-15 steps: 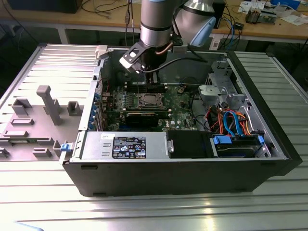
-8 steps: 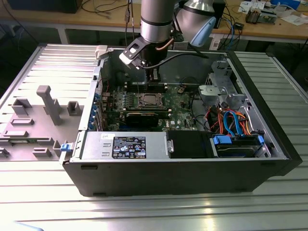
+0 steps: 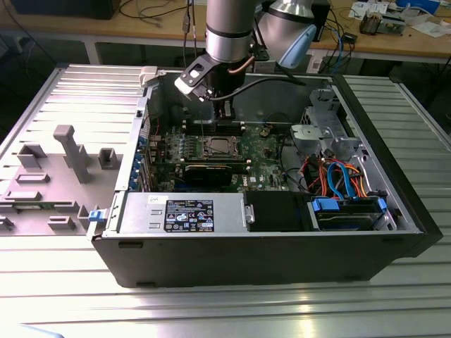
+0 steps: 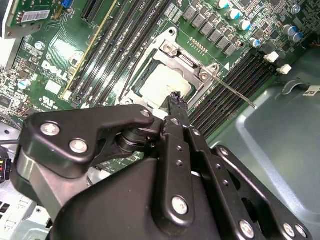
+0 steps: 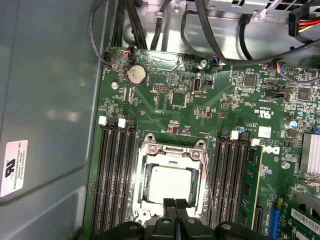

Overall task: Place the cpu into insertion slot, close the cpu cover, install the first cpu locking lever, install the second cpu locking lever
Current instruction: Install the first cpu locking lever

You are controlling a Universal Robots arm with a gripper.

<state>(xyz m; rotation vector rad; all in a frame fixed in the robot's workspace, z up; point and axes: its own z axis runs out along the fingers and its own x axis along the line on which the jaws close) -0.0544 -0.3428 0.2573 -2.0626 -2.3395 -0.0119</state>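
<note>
End effector: black fingertips pressed together, gripping nothing, low over the socket edge. Dull silver-grey square cpu sits in the silver-rimmed insertion slot. Thin silver frame cpu cover lies down around it. Thin metal lever angles out over black memory slots.

bg: wood bench at rear | ribbed metal table — glare nr front

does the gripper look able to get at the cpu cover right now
Likely yes: the gripper hangs over the cpu cover, which lies flat around the cpu, with nothing crossing between them.
</note>
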